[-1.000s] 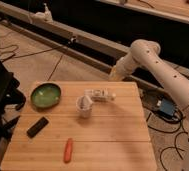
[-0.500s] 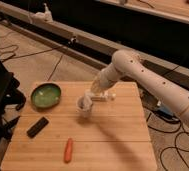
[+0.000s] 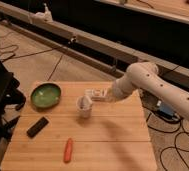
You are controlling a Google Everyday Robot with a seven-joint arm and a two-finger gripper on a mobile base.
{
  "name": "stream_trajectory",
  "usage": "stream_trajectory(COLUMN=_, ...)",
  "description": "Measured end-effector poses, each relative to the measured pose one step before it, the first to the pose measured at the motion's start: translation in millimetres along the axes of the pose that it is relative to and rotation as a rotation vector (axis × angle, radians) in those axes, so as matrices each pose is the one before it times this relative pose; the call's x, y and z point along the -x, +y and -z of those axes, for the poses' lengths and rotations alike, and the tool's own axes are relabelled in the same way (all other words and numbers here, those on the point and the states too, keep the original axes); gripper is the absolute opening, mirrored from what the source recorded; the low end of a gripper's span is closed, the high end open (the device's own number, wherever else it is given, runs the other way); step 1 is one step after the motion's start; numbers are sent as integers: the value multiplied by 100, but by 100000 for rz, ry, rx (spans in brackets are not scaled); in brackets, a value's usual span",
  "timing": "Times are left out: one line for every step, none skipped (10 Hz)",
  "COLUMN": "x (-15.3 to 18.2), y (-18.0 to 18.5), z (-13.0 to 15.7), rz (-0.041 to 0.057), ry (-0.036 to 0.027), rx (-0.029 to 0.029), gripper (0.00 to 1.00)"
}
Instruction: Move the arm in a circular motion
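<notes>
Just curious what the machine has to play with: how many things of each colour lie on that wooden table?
Green: 1, bowl
White: 2, cup, bottle
Black: 1, bar
Orange: 1, carrot
Total: 5
The arm reaches over the table, gripper by the bottle.

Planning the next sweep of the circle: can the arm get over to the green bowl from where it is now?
Probably yes. The arm reaches in from the right, its pincer near the small white bottle. Only the white cup stands toward the green bowl; passing above or behind it looks free.
</notes>
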Motion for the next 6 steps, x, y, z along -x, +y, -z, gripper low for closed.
stream_trajectory(x=-2184, y=-34, z=1007, rz=-3873, ry=4818, rx=-1574, gripper=0)
stream_trajectory(x=-1651, y=-505, z=652, rz=-2503, ry=3989, rx=-1313, gripper=0)
stream_trajectory(x=-2105, y=-1349, z=626, rz=-2583, ry=5741, rx=-1467, gripper=0)
stream_trajectory(x=-1236, y=-1658, z=83, rz=-1367, ry=4249, rx=-824, gripper=0)
stream_trajectory(x=-672, y=-1630, z=-401, rz=-1003, ry=3026, rx=-116, gripper=0)
stream_trajectory(x=-284, y=-1850, z=-678, rz=-1125, ry=2225, rx=53, gripper=0)
